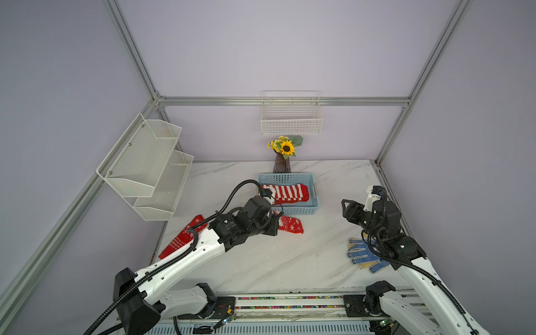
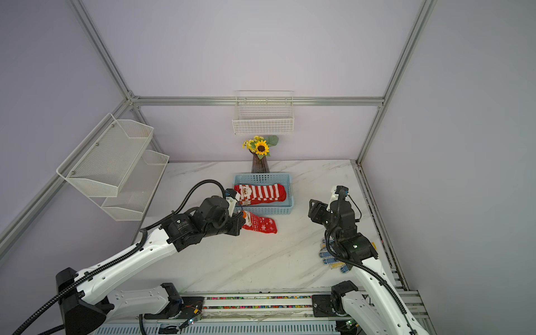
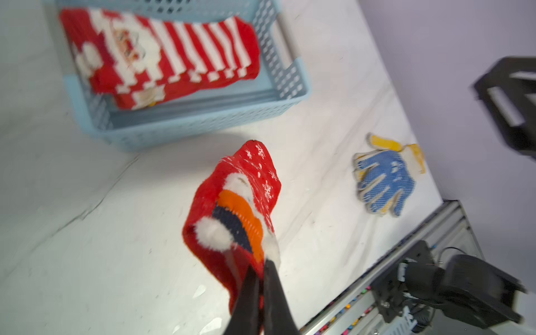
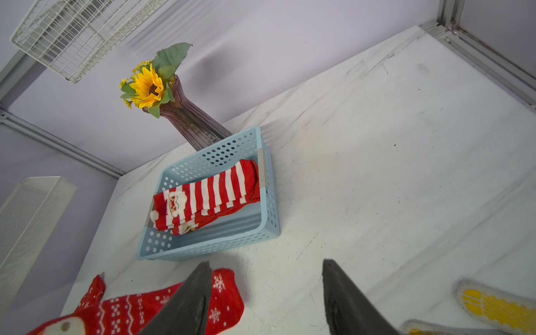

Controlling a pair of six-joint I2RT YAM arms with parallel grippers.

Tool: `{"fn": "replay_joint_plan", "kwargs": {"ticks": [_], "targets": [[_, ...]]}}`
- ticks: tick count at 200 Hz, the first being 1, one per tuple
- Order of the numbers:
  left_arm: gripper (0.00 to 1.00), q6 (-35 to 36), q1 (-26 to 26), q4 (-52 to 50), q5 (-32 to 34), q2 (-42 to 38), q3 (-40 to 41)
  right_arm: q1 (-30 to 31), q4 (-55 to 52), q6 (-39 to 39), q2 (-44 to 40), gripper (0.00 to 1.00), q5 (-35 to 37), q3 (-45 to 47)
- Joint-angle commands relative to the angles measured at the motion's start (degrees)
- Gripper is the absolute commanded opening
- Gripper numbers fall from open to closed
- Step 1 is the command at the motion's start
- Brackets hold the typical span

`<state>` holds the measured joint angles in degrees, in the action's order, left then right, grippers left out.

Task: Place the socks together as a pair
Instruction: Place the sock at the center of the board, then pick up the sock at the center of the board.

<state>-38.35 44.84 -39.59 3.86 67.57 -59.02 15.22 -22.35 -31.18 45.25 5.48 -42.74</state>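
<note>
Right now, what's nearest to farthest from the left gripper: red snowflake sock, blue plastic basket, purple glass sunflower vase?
From a top view:
1. Red snowflake sock, at the left gripper.
2. Blue plastic basket, just behind.
3. Purple glass sunflower vase, by the back wall.

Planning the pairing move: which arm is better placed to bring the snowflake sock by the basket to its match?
Left. The left hand pinches the snowflake sock, and the matching sock lies on its side; the right hand hangs open, well apart.
</note>
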Motion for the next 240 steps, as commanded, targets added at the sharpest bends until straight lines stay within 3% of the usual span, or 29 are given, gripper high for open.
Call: {"fn": "replay_joint_plan", "kwargs": {"ticks": [1, 6, 12, 54, 85, 104, 117, 159, 199, 240], "targets": [[0.73, -4.71, -5.91, -5.56, 6.26, -4.08, 5.73, -0.02, 1.29, -1.07, 0.95, 0.64, -0.20, 0.73], [0.82, -4.83, -7.66, -7.17, 7.35, -5.12, 6.21, 0.03, 1.42, -1.12, 1.13, 0.64, -0.20, 0.58], [0.87, -4.81, -9.60, -8.57, 8.83, -6.68, 6.44, -0.02, 1.51, -1.07, 1.30, 0.64, -0.20, 0.66], [0.90, -1.73, -18.19, -9.71, 16.28, -11.84, 6.55, 0.07, 2.75, -0.99, 2.35, 0.64, -1.36, 0.89], [0.88, -0.72, -21.14, -9.33, 19.64, -4.89, 5.06, 0.00, 2.65, -0.81, 2.87, 0.64, -1.93, 1.17], [0.81, -3.43, -21.69, -10.41, 28.97, 1.73, 3.74, 0.03, 2.98, -0.81, 2.65, 0.64, -2.38, 1.53], [0.79, -4.93, -23.05, -9.74, 31.73, 5.75, 3.07, 0.02, 3.19, -0.75, 2.49, 0.64, -2.90, 1.87], [0.79, -2.94, -32.02, -1.99, 29.13, 15.58, 2.60, 0.00, 4.54, -0.92, 2.65, 0.64, -4.89, 3.60], [0.63, -1.65, -38.44, 0.65, 26.32, 25.13, -1.20, 0.06, 5.73, -2.24, 2.69, 0.64, -5.48, 5.38], [0.61, -1.53, -44.35, 2.76, 21.49, 31.12, -4.34, 0.01, 5.12, -1.70, 3.30, 0.64, -6.05, 5.49]]}}
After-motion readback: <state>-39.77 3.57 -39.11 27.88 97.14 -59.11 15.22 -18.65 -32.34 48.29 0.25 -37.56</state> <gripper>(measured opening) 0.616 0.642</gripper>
